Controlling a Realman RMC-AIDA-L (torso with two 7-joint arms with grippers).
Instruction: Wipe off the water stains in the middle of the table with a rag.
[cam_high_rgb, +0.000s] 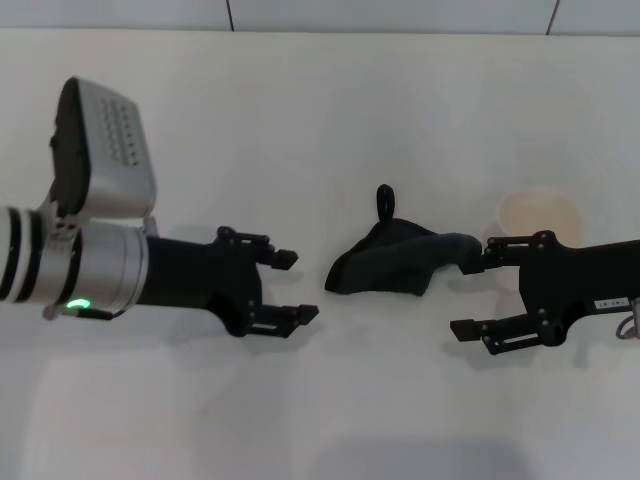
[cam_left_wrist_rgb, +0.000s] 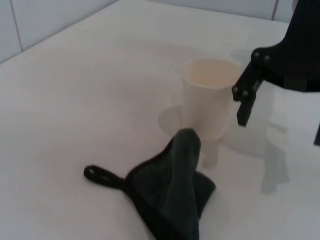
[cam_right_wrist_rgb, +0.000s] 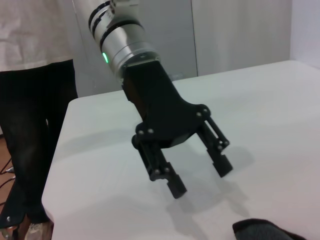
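Table: a broad plain white matte tabletop (cam_high_rgb: 320, 110) fills the head view, with a tiled wall edge along its far side.

Rag: a soft dark charcoal-black cloth (cam_high_rgb: 395, 262) lies bunched in the middle of the table, between the two grippers. Its long axis runs roughly left to right across the head view; the end toward the left arm narrows to a blunt point on the table, and the end toward the right arm lies rounded on the table, free of the right gripper's far finger. A small black loop tab (cam_high_rgb: 385, 199) sticks out from the top of the bunch toward the far side of the table. In the left wrist view the cloth (cam_left_wrist_rgb: 172, 197) ends in a rounded fold just before the cup, its loop (cam_left_wrist_rgb: 100, 176) flat on the table to one side.

Left gripper: the black two-fingered gripper (cam_high_rgb: 292, 287) sits low over the table just beside the rag's pointed end, apart from it, fingers spread and holding nothing; the right wrist view shows it (cam_right_wrist_rgb: 200, 175) the same way.

Right gripper: the black two-fingered gripper (cam_high_rgb: 468, 295) is on the rag's other side, fingers spread wide. Its far fingertip is above the table, apart from the cloth end.

Cup: a white paper cup (cam_high_rgb: 540, 222) stands upright behind the right gripper, near the rag.

Stain: hidden or not discernible.
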